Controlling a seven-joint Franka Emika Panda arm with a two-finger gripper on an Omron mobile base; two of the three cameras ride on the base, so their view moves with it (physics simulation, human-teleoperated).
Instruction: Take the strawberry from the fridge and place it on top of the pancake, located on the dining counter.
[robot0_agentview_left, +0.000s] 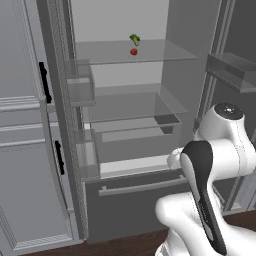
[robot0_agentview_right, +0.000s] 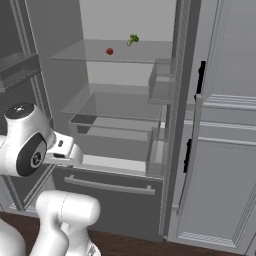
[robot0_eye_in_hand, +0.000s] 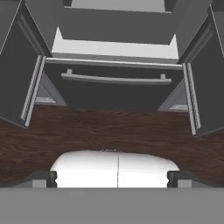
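Fridge (robot0_agentview_left: 125, 100): tall dark grey unit standing open, both doors swung wide; pale grey interior with clear glass shelves; seen from both base views, and from above in the hand view (robot0_eye_in_hand: 113, 30).
Cabinets (robot0_agentview_left: 25, 150): paneled grey fronts with black handles, just beside the fridge; at the left of the left base view, at the right of the right base view (robot0_agentview_right: 220, 150).
Arm (robot0_agentview_left: 210, 165): white body with dark joints, folded low in front of the fridge; in the right base view it rises at lower left (robot0_agentview_right: 30, 145).
Floor (robot0_eye_in_hand: 109, 131): dark wood planks, running under the fridge.
Bottom drawer (robot0_agentview_left: 135, 200): dark grey front with a long grey bar handle, shut; below the open compartment; in the hand view the handle lies across the upper middle (robot0_eye_in_hand: 113, 78).
Door bins (robot0_agentview_left: 82, 85): clear trays on the inner face of the left door, one above another; a further bin on the right door.
Top shelf (robot0_agentview_left: 165, 52): clear glass, bearing the two small items.
Gripper (robot0_eye_in_hand: 111, 177): fingers (robot0_eye_in_hand: 43, 178) spread wide apart, nothing between them; pointed toward the floor and the bottom drawer, well apart from the top shelf.
Leafy vegetable (robot0_agentview_left: 134, 39): small, green; just behind the fruit; also in the right base view (robot0_agentview_right: 132, 39).
Strawberry (robot0_agentview_left: 134, 51): tiny, red; resting on the top shelf near its middle; also in the right base view (robot0_agentview_right: 109, 51).
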